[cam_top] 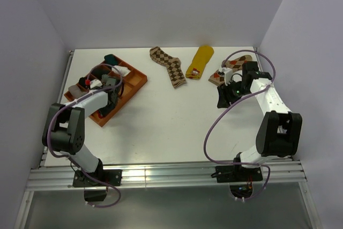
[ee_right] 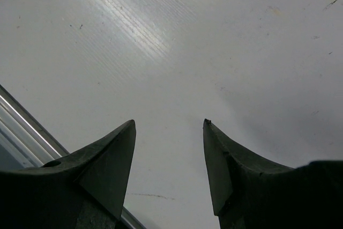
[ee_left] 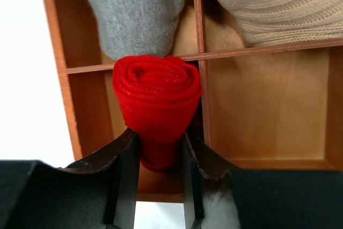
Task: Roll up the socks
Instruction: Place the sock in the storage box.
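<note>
Socks lie at both ends of the white desk point(cam_top: 161, 127). At the far left, the left jaws are clamped on a red sock point(ee_left: 156, 97) rolled into a tight spiral. They hold it end-up in the orange tray point(ee_left: 257, 51), close against a divider. A grey sock point(ee_left: 136, 14) and a taupe ribbed sock point(ee_left: 278, 4) fill the compartments just beyond it. Toward the middle, near the far edge, a brown argyle sock point(cam_top: 170, 66) lies flat, with a mustard yellow sock point(cam_top: 202, 60) just beside it. At the right, a second argyle sock point(cam_top: 220, 75) lies bunched. Near it, the right jaws stand apart over bare desk, gripping nothing.
</note>
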